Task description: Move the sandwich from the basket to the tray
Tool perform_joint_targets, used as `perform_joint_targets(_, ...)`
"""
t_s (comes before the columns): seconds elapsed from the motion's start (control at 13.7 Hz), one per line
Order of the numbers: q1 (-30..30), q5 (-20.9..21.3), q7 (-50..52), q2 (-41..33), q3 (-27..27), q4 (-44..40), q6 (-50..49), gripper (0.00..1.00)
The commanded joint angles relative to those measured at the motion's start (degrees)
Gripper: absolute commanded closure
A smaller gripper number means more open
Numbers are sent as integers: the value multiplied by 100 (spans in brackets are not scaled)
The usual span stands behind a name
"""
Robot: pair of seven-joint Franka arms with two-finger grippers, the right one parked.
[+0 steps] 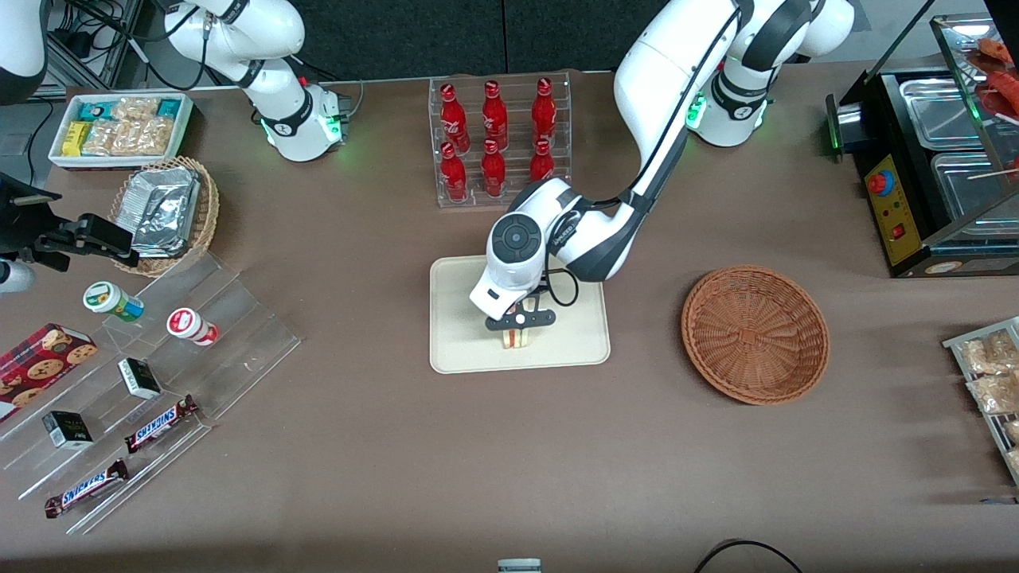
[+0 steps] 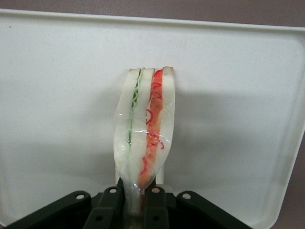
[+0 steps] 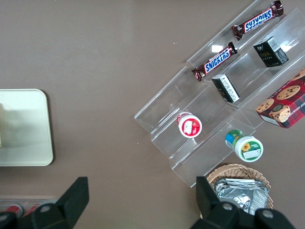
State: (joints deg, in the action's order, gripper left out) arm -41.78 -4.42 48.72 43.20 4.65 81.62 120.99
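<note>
While the gripper (image 1: 519, 330) pinches the sandwich (image 2: 145, 136) upright over the tray (image 1: 458, 334), with the basket (image 1: 755, 334) left empty, the placing step seems nearly done, and the next move likely calls for letting go.

A wide table covered in matte brown cloth (image 1: 382, 446) fills the scene under even overhead light. Along its edge farthest from the front camera hangs a dark, nearly black curtain-like backdrop (image 1: 446, 36). Toward the parked arm's end, bare grey floor (image 1: 28, 127) shows past the table edge, with black cables (image 1: 87, 32) near a metal frame.
</note>
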Motion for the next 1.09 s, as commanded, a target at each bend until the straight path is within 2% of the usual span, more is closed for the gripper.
perform_joint_targets(0.0,-111,108,147,92,-78,-137,29,0)
perform_joint_targets(0.66,-76,100,234,-127,-96,-137,-41,0)
perform_joint_targets(1.02,107,91,173,-672,-473,-111,-796,0)
